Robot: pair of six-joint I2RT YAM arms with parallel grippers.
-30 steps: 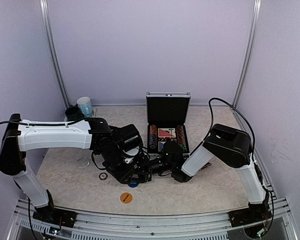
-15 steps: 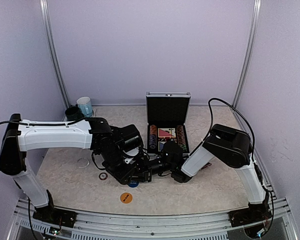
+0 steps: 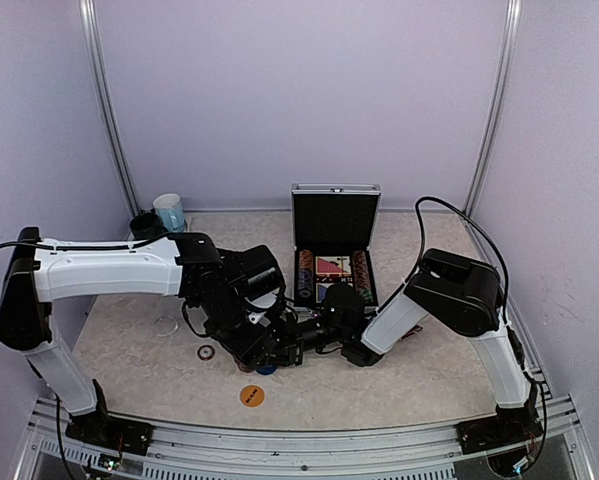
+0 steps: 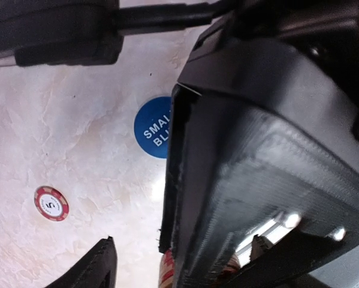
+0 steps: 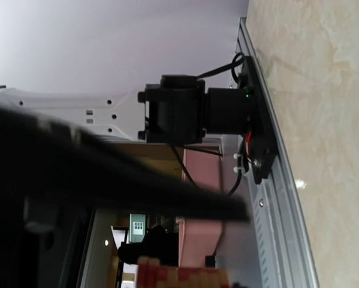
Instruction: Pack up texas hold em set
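The silver case [image 3: 335,236] stands open at the table's back, with chip stacks and a card deck in its black lining. In front of it my two grippers meet tip to tip. My right gripper [image 3: 304,336] [image 5: 191,258] is shut on a red-and-white chip stack [image 4: 166,271] [image 5: 179,276]. My left gripper [image 3: 279,346] [image 4: 182,255] is open, its fingers [image 4: 100,267] standing wide on either side of that stack. The blue round button [image 4: 153,127] [image 3: 266,368] lies on the table below them. A single red chip [image 4: 51,203] [image 3: 206,352] lies to its left, and the orange button [image 3: 251,396] lies nearer the front edge.
A dark green mug [image 3: 144,226] and a light blue mug [image 3: 169,212] stand at the back left corner. A small clear ring [image 3: 165,324] lies on the table left of the left gripper. The metal rail [image 3: 299,452] runs along the front edge.
My left gripper's jaws have opened from around the chip stack, while the right gripper has closed on it. The left wrist has shifted slightly, covering more of the blue button.
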